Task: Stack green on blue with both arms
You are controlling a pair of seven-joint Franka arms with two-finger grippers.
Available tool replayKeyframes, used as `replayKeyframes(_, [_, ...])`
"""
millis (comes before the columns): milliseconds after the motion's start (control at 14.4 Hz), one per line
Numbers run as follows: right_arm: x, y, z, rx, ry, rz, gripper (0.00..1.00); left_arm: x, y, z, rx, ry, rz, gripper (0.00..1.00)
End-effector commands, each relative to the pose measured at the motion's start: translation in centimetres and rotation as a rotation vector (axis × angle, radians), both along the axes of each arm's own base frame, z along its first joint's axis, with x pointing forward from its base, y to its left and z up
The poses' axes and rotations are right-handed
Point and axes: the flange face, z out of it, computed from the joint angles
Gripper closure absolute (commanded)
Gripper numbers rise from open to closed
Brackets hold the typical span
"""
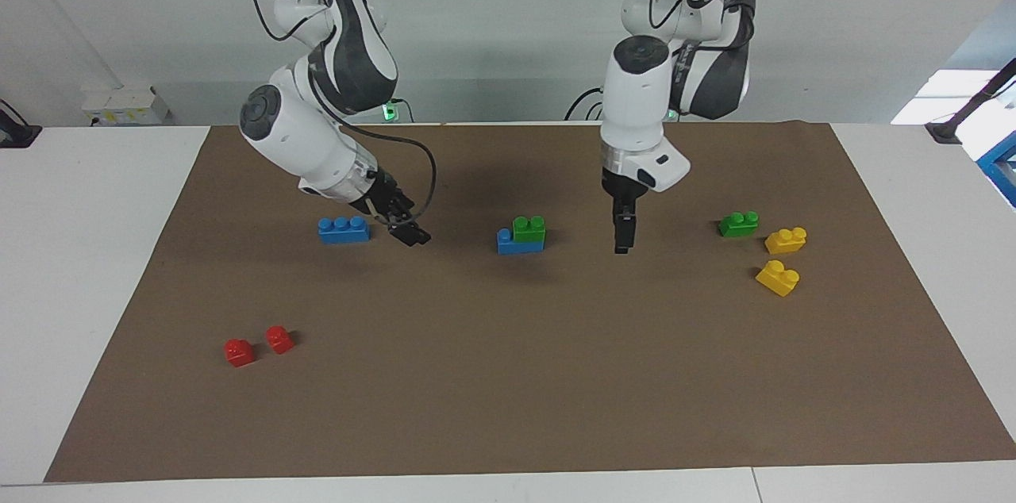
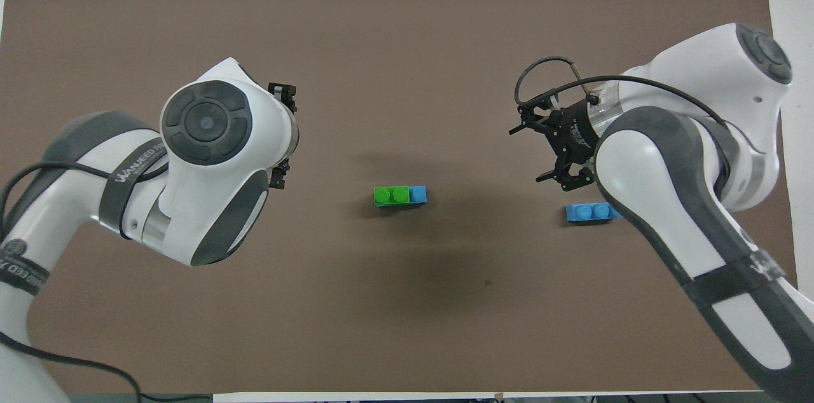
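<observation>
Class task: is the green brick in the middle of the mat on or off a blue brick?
On. The green brick sits on the blue brick, covering two studs, one uncovered; neither gripper touches it.

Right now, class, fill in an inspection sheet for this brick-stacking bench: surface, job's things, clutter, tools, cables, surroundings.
Surface: brown mat lying flat on a white table.
Job's things: one green brick sits on a blue brick, covering two studs, one left bare. A second blue brick lies alone toward the right arm's end; a second green brick alone toward the left arm's end.
Clutter: two yellow bricks beside the loose green one; two red bricks farthest from the robots.
Tools: left tool beside the stack, holding nothing; right tool beside the lone blue brick, holding nothing.
Cables: black cable looped at the right wrist.
Surroundings: pale wall.
</observation>
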Motion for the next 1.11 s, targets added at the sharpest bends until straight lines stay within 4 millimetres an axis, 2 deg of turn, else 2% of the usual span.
replayKeyframes(0, [0.3,-2.3,4.0,-0.09,-0.111,0.253,0.03,-1.3,-1.3,-0.9,-0.001,0.024,-0.013,0.0])
replayKeyframes(347, [-1.8,-7.7,10.3,-0.177,-0.268,0.64,0.03,-0.8,0.2,0.5,-0.004,0.004,0.007,0.0])
replayKeyframes(417, [-2.3,-8.4,11.6,-0.202,-0.275,0.705,0.03,-0.5,1.1,0.7,0.0,0.004,0.006,0.0])
replayKeyframes(556, [-3.3,-9.0,14.1,-0.238,-0.28,0.822,0.03,-0.5,2.2,1.9,0.003,0.011,-0.03,0.0])
replayKeyframes(764, [-5.4,-9.3,16.9,-0.278,-0.272,0.937,0.03,-0.6,5.2,4.0,0.001,0.029,-0.094,0.0])
replayKeyframes(1042, [-6.8,-9.4,18.3,-0.284,-0.263,0.954,0.03,-0.9,10.1,7.0,0.036,0.06,-0.276,0.0])
